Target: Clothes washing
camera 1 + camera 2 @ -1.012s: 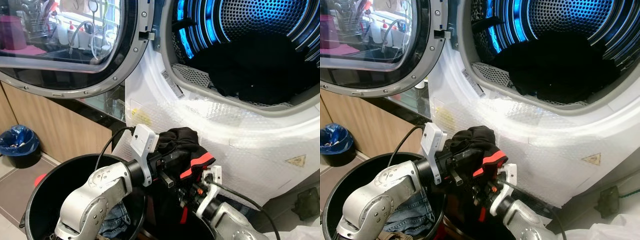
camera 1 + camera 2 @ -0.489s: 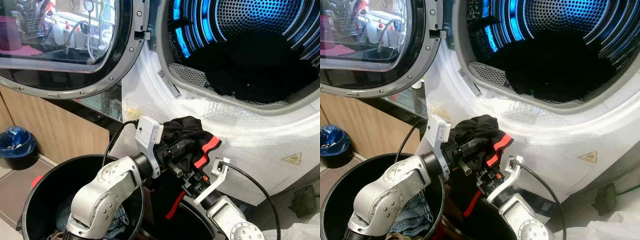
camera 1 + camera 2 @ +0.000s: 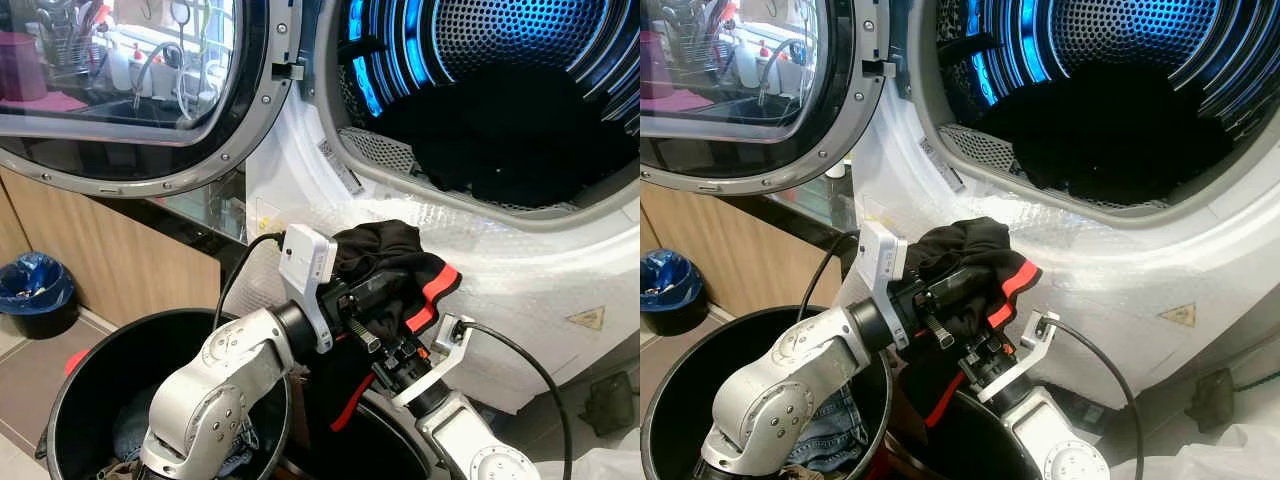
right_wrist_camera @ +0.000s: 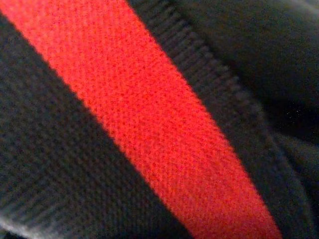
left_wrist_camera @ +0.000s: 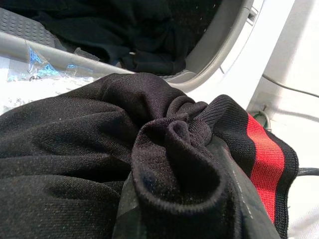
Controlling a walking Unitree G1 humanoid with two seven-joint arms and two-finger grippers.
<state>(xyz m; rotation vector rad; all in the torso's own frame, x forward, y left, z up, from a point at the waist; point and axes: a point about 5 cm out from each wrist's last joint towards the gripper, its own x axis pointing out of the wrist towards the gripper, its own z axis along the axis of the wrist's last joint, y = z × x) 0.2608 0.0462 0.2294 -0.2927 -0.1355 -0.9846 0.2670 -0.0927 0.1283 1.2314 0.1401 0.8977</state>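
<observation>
Garment: black knit garment with a red stripe (image 3: 395,270), bunched up and held in the air in front of the washer's white front panel, below the drum opening and above the black bins.
Left gripper: left gripper (image 3: 372,300) reaches up from lower left; its black fingers are clamped on the bunched fabric, which drapes over them.
Right gripper: right gripper (image 3: 398,362) comes up from lower right, just beneath the garment, its tip buried in the fabric; cannot tell whether the fingers are parted or closed. Its wrist view is pressed close against the red stripe (image 4: 149,119).
Washer: washing machine (image 3: 520,270) with bubble wrap on its front; drum lit blue.
Drum load: dark clothes (image 3: 510,135) piled inside the drum.
Door: round glass door (image 3: 120,90) swung open to the robot's left.
Bin: black bucket (image 3: 75,400) below the left arm, denim (image 3: 830,425) inside.
Beyond: small blue-lined waste bin (image 3: 35,290) on the floor by the wooden cabinet (image 3: 130,265).
</observation>
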